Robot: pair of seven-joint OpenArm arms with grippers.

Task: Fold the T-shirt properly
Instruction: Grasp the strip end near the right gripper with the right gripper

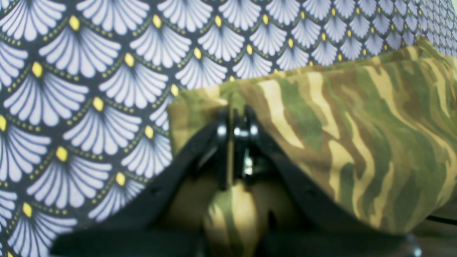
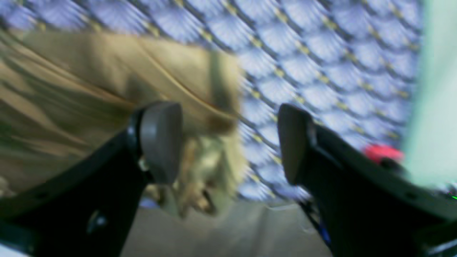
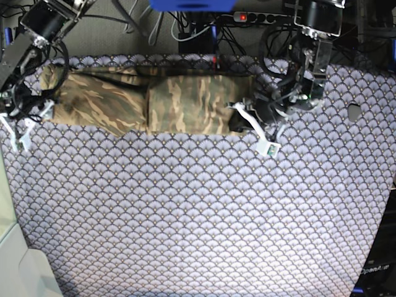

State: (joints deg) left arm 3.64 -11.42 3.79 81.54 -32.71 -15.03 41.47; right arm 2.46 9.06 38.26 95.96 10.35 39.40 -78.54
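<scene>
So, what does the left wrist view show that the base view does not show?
Only the left wrist view shows, up close, the left gripper shut on an edge of the T-shirt, with cloth bunched behind its tips.

Only the base view shows the whole T-shirt lying as a long band across the far side, the right gripper off its other end, and cables along the far edge.

Both show the camouflage shirt on the fan-patterned cloth.

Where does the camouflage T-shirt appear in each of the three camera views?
Left wrist: the T-shirt fills the right half, its edge pinched in the left gripper.
Right wrist: blurred, upper left, beside the open right gripper.
Base: a long strip across the top.
Shared landmark: the fan-scale cloth underneath.
</scene>
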